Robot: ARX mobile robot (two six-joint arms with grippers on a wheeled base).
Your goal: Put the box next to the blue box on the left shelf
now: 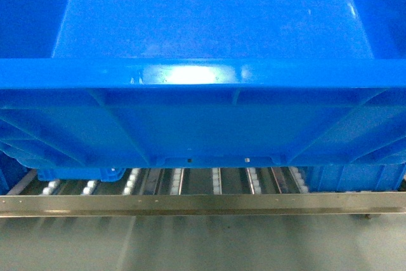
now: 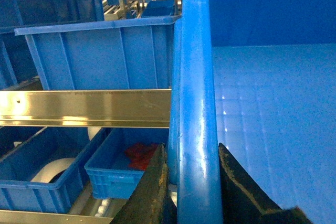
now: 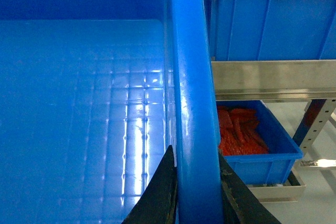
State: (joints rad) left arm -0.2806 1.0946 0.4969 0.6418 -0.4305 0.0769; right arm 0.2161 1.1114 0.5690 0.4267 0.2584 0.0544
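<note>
Head view is almost filled by the box [image 1: 203, 112], carried high and close in front of the camera, its near wall and rolled rim spanning the frame, with the roller tracks of the left shelf [image 1: 216, 181] showing just under its lower edge and a steel front rail [image 1: 203, 202] below them. From the left wrist camera, the left gripper [image 2: 191, 182] straddles the box's left rim, one dark finger [image 2: 152, 187] outside and the other inside, closed against the rim; the right gripper [image 3: 197, 187] clamps the opposite rim the same way. Both arms thus hold the box off the shelf, so the step in hand looks like the carry-in, with the box not yet set on the rollers. Next it probably needs to go forward and down onto the tracks, level, close beside the blue box already standing there, without knocking it. Which neighbour that is stays uncertain: a large blue crate [image 2: 100, 56] stands on a rack to the left, another [image 3: 268, 19] to the right, and the head view hides the landing spot behind the carried box. Whether the box bottom touches any roller cannot be told. A smaller bin with red contents [image 3: 247, 132] sits on a lower level.
</note>
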